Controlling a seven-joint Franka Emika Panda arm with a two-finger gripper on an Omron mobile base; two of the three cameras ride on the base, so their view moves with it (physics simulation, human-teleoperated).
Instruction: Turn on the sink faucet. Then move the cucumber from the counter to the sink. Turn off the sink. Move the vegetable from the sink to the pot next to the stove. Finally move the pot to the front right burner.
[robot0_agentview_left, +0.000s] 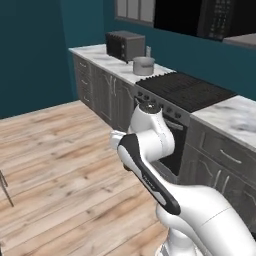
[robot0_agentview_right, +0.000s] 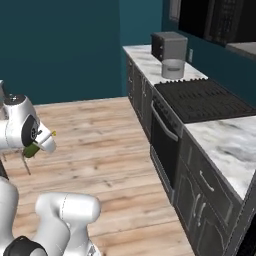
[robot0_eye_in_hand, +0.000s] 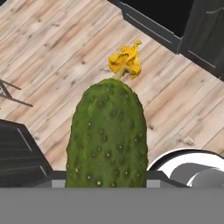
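Currently: gripper (robot0_eye_in_hand: 107, 186) closed on cucumber (robot0_eye_in_hand: 107, 140) above the floor; pot (robot0_agentview_left: 143, 65) placement and burner move outstanding.

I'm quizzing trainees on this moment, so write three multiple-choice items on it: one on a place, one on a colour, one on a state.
1. Where does the pot stand?
A. on a burner
B. on the counter between the toaster oven and the stove
C. on the floor

2. What colour is the flower at the cucumber's tip?
A. yellow
B. white
C. red

3. What state is the gripper in?
A. open and empty
B. shut on the pot
C. shut on the cucumber

Answers:
1 B, both base views show it on the marble just beside the cooktop.
2 A, the hand view shows a yellow bloom at the far end.
3 C, the cucumber rises from between the fingers in the hand view, above the wooden floor.
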